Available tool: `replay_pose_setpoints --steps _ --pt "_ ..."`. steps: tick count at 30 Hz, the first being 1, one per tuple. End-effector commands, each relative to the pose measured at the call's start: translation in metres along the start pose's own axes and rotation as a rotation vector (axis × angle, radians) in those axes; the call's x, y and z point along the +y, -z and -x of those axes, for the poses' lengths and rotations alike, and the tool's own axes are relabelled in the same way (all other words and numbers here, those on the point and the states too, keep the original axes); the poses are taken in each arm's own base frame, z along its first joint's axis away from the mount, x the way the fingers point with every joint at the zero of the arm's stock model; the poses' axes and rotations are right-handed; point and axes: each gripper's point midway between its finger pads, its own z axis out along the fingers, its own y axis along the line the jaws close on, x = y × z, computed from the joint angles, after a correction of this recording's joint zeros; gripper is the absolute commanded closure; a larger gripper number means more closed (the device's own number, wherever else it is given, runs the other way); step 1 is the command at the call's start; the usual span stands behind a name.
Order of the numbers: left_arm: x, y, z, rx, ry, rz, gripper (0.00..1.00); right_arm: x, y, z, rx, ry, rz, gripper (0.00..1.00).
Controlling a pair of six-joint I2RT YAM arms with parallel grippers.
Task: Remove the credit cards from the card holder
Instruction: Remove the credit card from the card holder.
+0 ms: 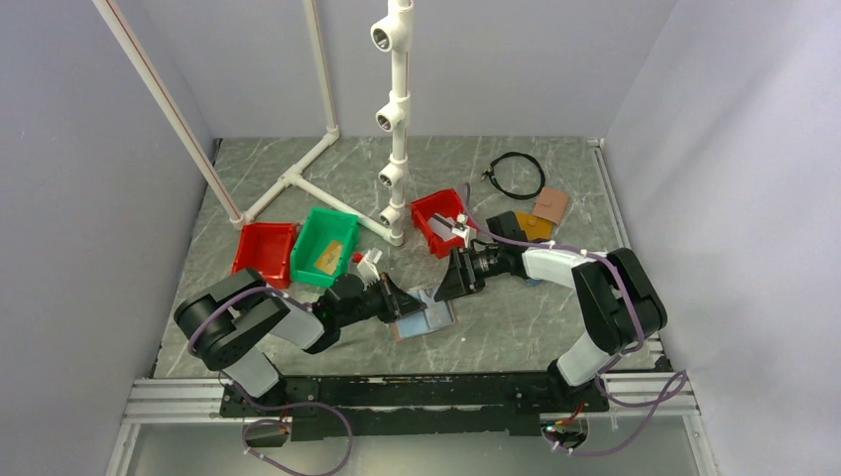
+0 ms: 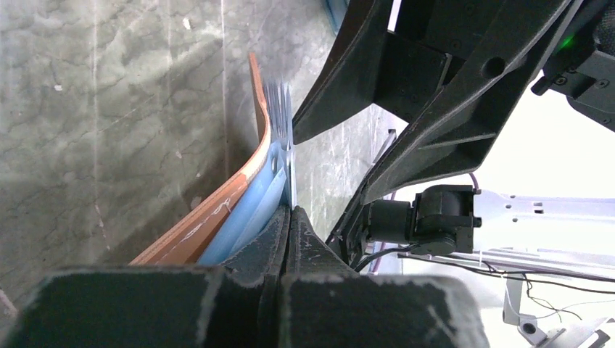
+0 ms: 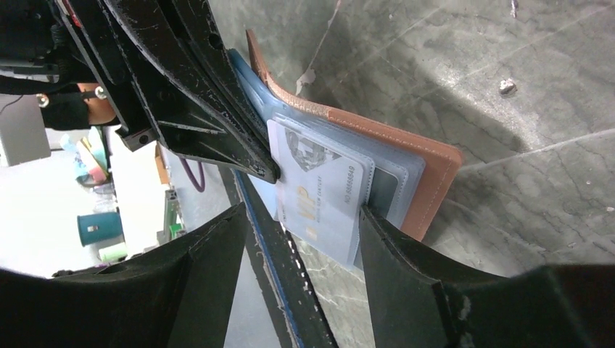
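Note:
The card holder is held open above the table, tan leather outside and light blue lining inside. My left gripper is shut on the edge of its blue inner sleeve. In the right wrist view a grey-white credit card sticks out of a clear pocket, with a darker panel behind it. My right gripper is open, its fingers on either side of that card's free end. In the top view the right gripper is at the holder's far edge. Other credit cards show in the red bin at the centre.
Two red bins and a green bin stand behind the arms. A white pipe stand rises at centre back. A black cable loop, a brown wallet and an orange wallet lie at back right.

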Motion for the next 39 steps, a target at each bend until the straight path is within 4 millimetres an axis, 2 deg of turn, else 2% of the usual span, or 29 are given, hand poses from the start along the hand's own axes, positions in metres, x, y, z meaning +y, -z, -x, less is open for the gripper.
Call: replay_pose_setpoints --steps 1,7,11,17,25,30,33,34,36,39 --pt "-0.049 0.003 0.023 -0.088 -0.068 -0.166 1.0 0.023 0.008 0.011 -0.028 0.072 0.075 0.39" --pt "-0.049 0.008 0.024 -0.094 -0.089 -0.144 1.0 0.023 0.02 0.019 -0.065 0.094 0.071 0.35" --pt "-0.053 0.009 0.026 -0.098 -0.105 -0.155 1.0 0.031 0.023 0.02 -0.068 0.115 0.103 0.33" --pt "-0.057 0.009 0.026 -0.099 -0.112 -0.171 1.0 0.051 0.028 0.017 -0.058 0.136 0.2 0.37" --pt "-0.071 0.008 0.029 -0.099 -0.129 -0.223 1.0 0.053 0.027 0.015 -0.05 0.1 0.226 0.43" --pt "-0.073 0.007 0.03 -0.099 -0.134 -0.222 1.0 0.059 0.028 0.014 -0.048 0.099 0.253 0.53" --pt "-0.075 0.006 0.029 -0.093 -0.133 -0.232 1.0 0.06 0.027 0.012 -0.043 0.095 0.259 0.67" --pt "-0.076 0.006 0.028 -0.09 -0.131 -0.239 0.97 0.06 0.028 0.012 -0.04 0.095 0.264 0.74" --pt "-0.077 0.006 0.028 -0.09 -0.125 -0.25 0.85 0.062 0.028 0.014 -0.047 0.121 0.273 0.98" --pt "-0.078 0.008 0.027 -0.09 -0.119 -0.265 0.69 0.064 0.029 0.015 -0.047 0.127 0.283 1.0"
